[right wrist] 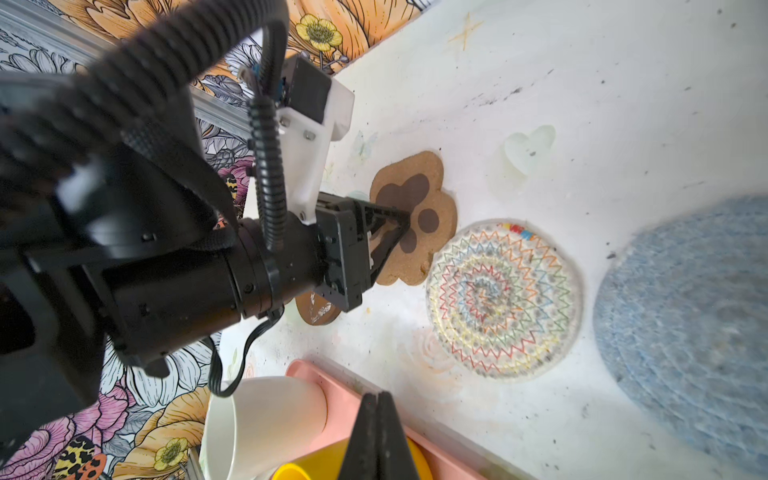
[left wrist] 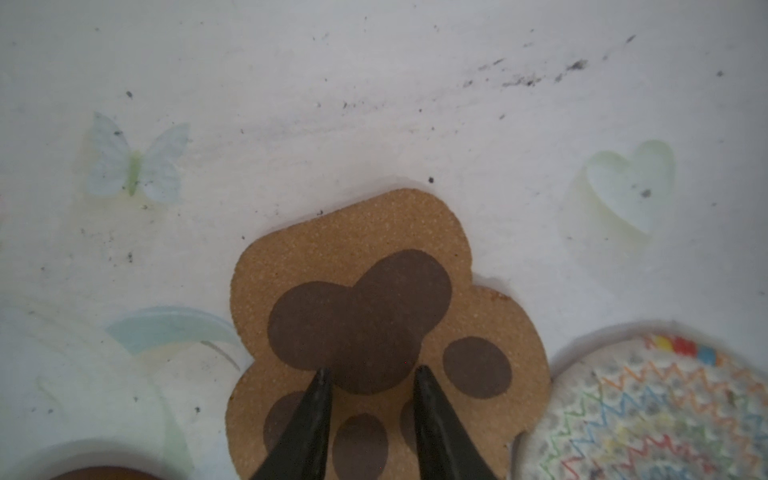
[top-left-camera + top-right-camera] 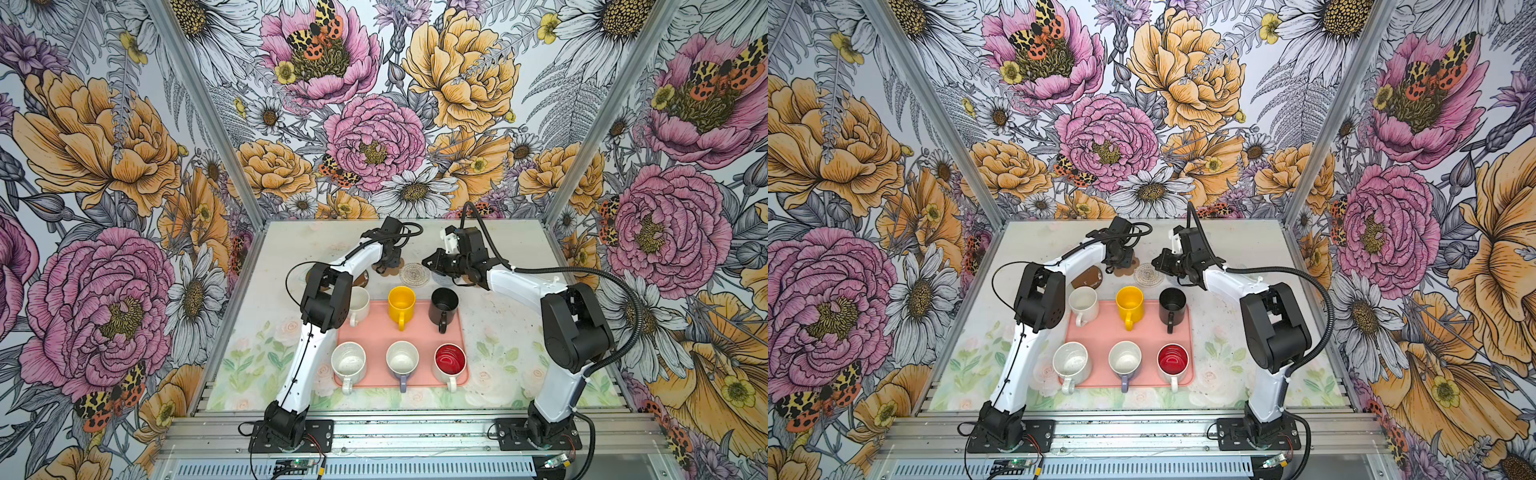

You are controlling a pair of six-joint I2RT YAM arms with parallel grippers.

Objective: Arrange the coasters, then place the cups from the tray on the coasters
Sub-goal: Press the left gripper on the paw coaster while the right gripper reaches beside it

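L gripper (image 2: 372, 370): jaws a little apart, tips down over tan cork paw-shaped coaster (image 2: 349, 249), nothing pinched btwn them; can't tell if they press or hover. Paw lies on white table (image 2: 374, 104) behind salmon-pink rectangular tray (image 3: 374, 328), edge against clear zigzag-patterned disc (image 1: 503, 299). R gripper (image 1: 377, 399): jaws together, empty, near tray's far rim. Six mugs sit on tray, e.g. yellow one (image 3: 401, 301). Risk, my read: sliding paw may ride it onto clear disc, or tips skid off cork. Pale blue woven disc (image 1: 685, 332) blurred, cut off; rattan disc not found.
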